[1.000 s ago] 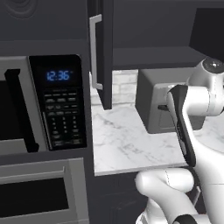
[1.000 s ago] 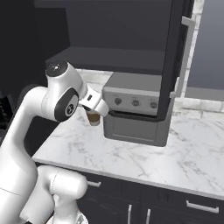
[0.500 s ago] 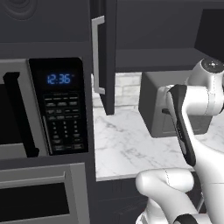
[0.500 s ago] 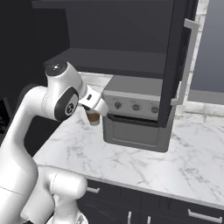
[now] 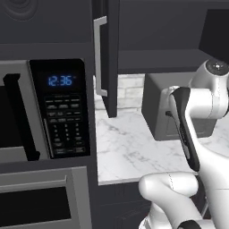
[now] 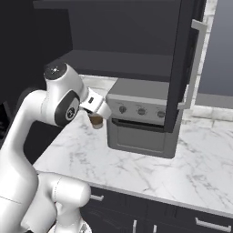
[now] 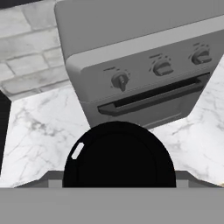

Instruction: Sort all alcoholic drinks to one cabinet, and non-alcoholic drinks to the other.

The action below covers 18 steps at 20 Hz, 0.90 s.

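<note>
One tool (image 6: 96, 119) grips the coffee cup (image 6: 96, 121); hand view shows its black lid (image 7: 118, 155).

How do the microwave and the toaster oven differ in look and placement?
The microwave is black with a lit blue clock and a keypad; the toaster oven is grey with three round knobs. The microwave is built into the dark wall unit; the toaster oven stands on the marble counter. Both doors are closed.
</note>
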{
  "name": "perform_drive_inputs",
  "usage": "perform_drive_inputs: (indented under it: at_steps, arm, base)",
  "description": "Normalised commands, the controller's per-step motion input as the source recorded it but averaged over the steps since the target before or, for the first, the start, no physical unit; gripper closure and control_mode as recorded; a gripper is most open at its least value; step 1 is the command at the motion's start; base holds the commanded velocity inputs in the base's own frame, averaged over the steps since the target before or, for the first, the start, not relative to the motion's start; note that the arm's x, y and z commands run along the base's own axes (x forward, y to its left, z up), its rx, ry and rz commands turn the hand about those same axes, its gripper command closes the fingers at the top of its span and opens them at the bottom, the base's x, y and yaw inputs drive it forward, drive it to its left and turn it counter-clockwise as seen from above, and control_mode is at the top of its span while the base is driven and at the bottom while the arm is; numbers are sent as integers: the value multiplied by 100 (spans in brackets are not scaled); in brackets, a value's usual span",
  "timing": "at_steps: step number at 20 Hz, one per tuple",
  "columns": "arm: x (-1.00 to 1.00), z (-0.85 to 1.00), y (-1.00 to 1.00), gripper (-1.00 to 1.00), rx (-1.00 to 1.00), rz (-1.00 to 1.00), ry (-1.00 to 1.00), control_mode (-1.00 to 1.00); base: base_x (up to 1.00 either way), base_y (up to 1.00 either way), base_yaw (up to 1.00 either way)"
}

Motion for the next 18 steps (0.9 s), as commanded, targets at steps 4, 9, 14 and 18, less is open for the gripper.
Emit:
perform_drive_inputs:
  at_steps: [4, 9, 14, 18]
  arm:
    - [0, 38, 42, 100, -17, 2, -26, -100]
    - [10, 65, 49, 100, -11, 13, -23, -100]
    - [48, 96, 46, 100, 0, 19, -1, -100]
    - [40, 87, 24, 100, -10, 13, -12, -100]
  base:
    - [0, 0, 0]
    - [0, 0, 0]
    - [0, 0, 0]
    - [0, 0, 0]
